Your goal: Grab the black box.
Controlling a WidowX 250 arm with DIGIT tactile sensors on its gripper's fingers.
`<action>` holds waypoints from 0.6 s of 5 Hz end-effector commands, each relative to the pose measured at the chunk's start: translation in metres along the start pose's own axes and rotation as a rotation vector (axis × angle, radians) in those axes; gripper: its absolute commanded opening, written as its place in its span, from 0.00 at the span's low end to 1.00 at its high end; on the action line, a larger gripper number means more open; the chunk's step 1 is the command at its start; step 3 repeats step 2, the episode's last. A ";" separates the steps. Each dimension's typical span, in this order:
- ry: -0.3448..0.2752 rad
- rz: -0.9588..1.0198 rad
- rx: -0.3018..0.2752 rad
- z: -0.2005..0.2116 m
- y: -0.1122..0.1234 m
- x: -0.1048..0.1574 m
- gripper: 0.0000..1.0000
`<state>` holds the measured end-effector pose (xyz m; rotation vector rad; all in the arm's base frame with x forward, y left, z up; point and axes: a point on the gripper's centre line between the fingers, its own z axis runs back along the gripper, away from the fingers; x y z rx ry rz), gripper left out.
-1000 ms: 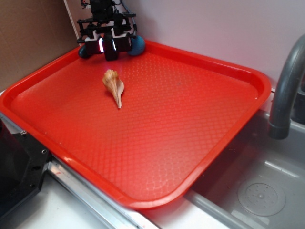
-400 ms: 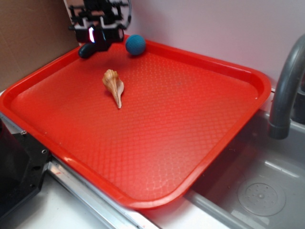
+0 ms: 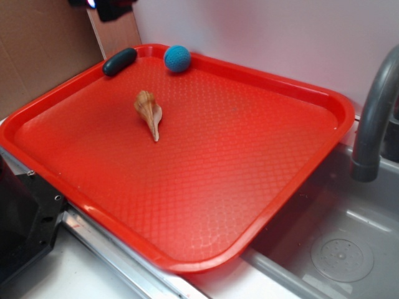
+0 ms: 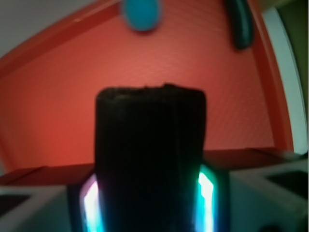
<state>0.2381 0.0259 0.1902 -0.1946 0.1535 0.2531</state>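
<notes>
The exterior camera is looking down at an angle from the near side, taking in the whole red tray (image 3: 262, 149) and the sink (image 3: 349, 249) beside it. The wrist camera is looking down from high above the tray's far end, sharing the blue ball (image 4: 141, 13) and dark capsule (image 4: 240, 26).

Black robot gripper (image 3: 107, 7) sits at the very top left of the exterior frame, mostly cut off by the top edge; only its lower tip and a small lit spot show. Raised well above the surface below, touching nothing there. In the wrist view the gripper (image 4: 150, 193) fills the lower centre, fingers lit teal-white (image 4: 90, 205) on both sides and closed against a small matte black rectangular block (image 4: 150, 150) that stands upright between them, rounded top edge at mid-frame. Arm and wrist out of view.
</notes>
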 end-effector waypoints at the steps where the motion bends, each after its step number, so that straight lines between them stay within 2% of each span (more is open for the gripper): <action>1: -0.210 -0.261 0.177 0.042 -0.044 -0.034 0.00; 2: -0.309 -0.285 0.216 0.044 -0.030 -0.045 0.00; 3: -0.309 -0.285 0.216 0.044 -0.030 -0.045 0.00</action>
